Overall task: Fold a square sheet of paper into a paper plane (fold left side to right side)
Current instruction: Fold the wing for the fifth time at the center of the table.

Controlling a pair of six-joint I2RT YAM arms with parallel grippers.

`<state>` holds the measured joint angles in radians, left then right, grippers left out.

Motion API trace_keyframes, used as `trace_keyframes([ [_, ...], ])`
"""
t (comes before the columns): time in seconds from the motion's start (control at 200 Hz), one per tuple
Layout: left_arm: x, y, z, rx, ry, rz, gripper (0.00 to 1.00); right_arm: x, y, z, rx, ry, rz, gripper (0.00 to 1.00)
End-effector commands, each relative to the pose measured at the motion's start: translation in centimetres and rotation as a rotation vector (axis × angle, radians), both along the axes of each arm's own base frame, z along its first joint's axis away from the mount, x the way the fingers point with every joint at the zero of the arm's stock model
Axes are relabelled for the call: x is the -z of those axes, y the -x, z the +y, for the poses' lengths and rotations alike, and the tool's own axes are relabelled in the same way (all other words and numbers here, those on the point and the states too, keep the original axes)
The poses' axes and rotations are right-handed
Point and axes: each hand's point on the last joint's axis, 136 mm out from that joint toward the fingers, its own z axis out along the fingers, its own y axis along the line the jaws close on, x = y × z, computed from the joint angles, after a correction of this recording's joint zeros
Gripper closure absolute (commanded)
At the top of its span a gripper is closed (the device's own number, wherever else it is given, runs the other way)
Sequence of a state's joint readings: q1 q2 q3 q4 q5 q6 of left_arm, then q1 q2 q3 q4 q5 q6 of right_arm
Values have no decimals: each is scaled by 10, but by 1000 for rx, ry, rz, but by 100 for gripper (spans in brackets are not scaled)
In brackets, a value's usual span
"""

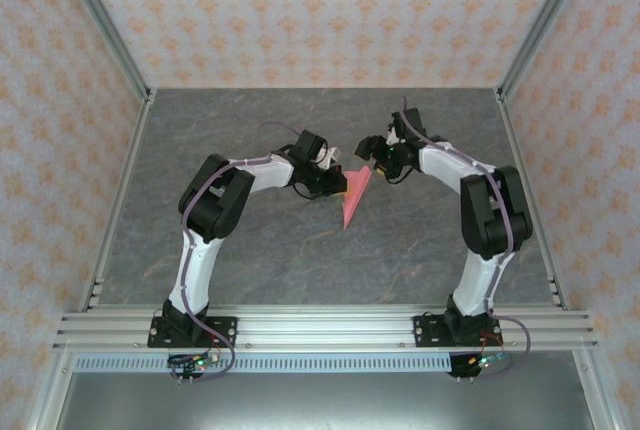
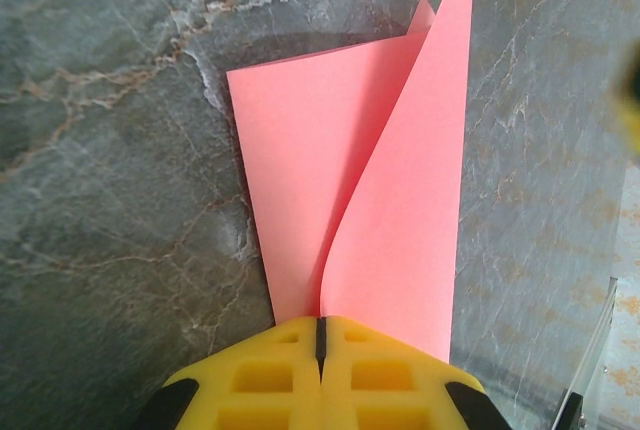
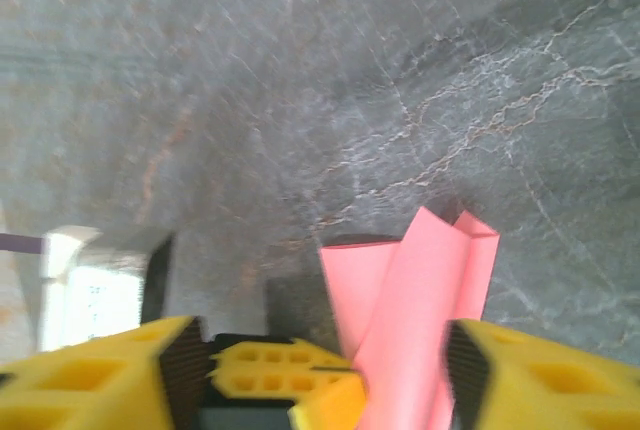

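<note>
Two end effectors are positioned over the middle of the bench. The left end effector is clamped on one end of the pink paper sheet, pinched between closed yellow fingers. One side is curled over the other, uncreased. The right end effector is spread wide, near the sheet.

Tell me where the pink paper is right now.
The pink paper is mid-table in the top view, pinched in the shut fingers of the left gripper, with the right gripper open near its other end.
</note>
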<state>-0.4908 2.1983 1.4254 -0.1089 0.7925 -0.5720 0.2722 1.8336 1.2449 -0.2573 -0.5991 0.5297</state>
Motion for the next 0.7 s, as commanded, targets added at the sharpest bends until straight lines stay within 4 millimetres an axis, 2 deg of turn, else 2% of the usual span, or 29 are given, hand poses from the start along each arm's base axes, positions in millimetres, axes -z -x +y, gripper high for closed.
trace_keyframes([
  [0.0,28,9,11,-2,-89,39,100,-4,15,-1,-1,1,22,50],
  [0.06,29,9,12,-4,-95,41,100,2,21,8,-16,-26,39,61],
  [0.11,28,9,13,-7,-99,41,100,7,25,17,-29,-36,51,74],
  [0.195,29,9,14,-11,-108,44,100,19,28,24,-39,-35,74,83],
  [0.42,29,10,17,6,-123,22,100,41,27,34,-56,-40,111,90],
  [0.696,29,10,19,5,-137,23,100,64,32,28,-64,12,155,92],
])
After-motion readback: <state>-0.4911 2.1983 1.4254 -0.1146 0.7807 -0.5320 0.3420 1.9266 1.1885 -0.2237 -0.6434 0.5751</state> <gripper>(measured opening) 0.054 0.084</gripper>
